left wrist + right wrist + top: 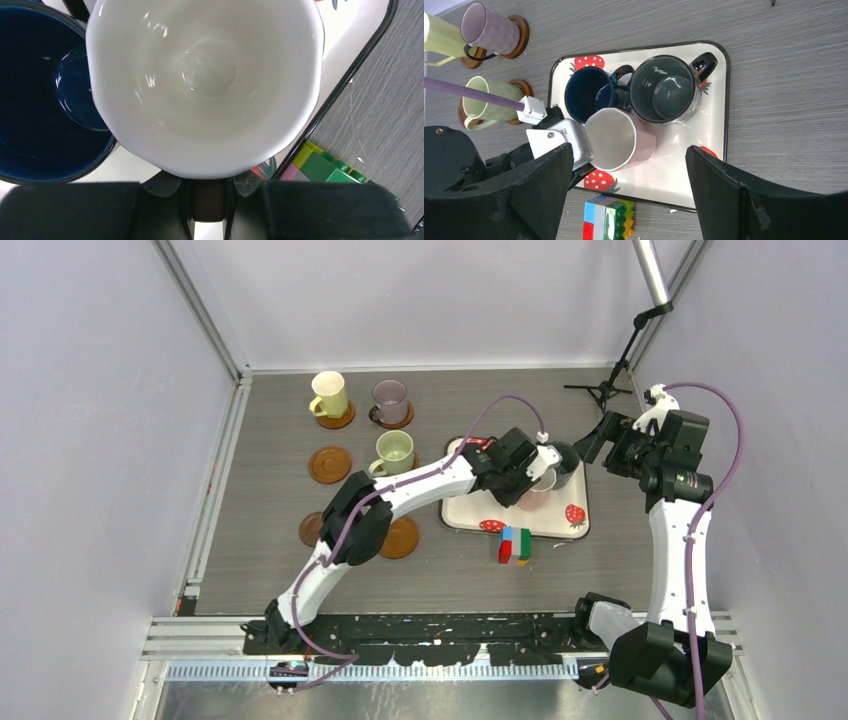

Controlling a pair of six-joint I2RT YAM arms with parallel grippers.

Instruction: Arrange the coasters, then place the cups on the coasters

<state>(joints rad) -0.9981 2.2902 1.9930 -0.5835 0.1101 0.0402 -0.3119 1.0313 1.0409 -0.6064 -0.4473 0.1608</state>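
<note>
Right wrist view: the left jaws pinch the pink cup [621, 142] on the strawberry tray [724, 100], close against the dark blue cup [584, 92] and near the grey cup [664, 87]; the right jaws hang spread and empty. Lift straight up before moving sideways so neither neighbour is dragged. Then centre the base inside a bare coaster [329, 464] on the bench before release.

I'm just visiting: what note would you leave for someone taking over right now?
Left gripper: shut on the handle of the pink cup, at the tray.
Right gripper: open, empty.
Done: six coasters laid out; yellow cup, mauve cup and green cup each on one.
Left: pink cup, dark blue cup and grey cup go from the tray onto the three bare coasters.
</note>
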